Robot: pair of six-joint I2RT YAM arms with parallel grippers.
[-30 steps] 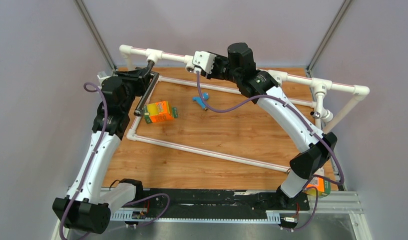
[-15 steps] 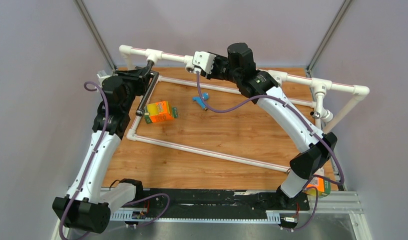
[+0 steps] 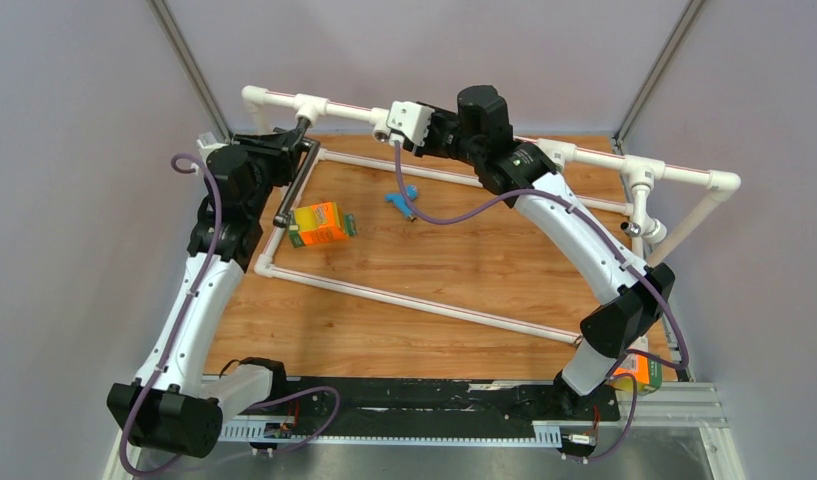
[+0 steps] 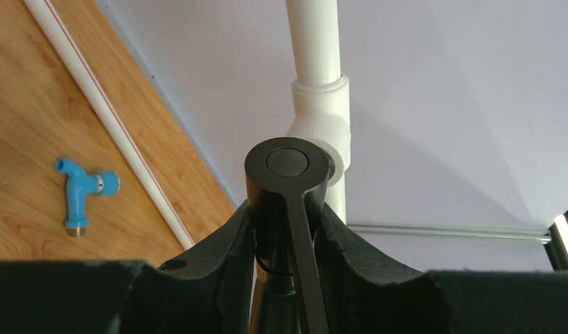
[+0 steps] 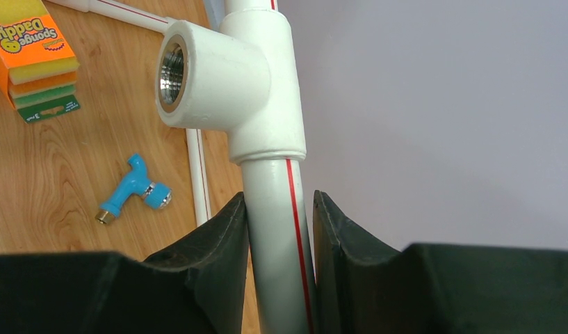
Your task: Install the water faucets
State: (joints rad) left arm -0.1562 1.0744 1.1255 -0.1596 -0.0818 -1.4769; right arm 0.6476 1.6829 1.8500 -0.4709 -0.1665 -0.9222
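Note:
My left gripper is shut on the long dark-brown L-shaped faucet. Its head sits against the left tee socket of the white pipe frame. In the left wrist view the faucet's round cap is clamped between my pads, right in front of the tee. My right gripper is shut on the frame's top pipe, just below an open threaded tee socket. The small blue faucet lies on the wooden table and also shows in both wrist views.
An orange sponge pack lies on the table beside the dark faucet's tube and also shows in the right wrist view. The white pipe frame runs along the back and right. Another orange box sits at the near right.
My left arm has shifted slightly toward the back tee with the dark faucet. The right arm has stayed put on the pipe.

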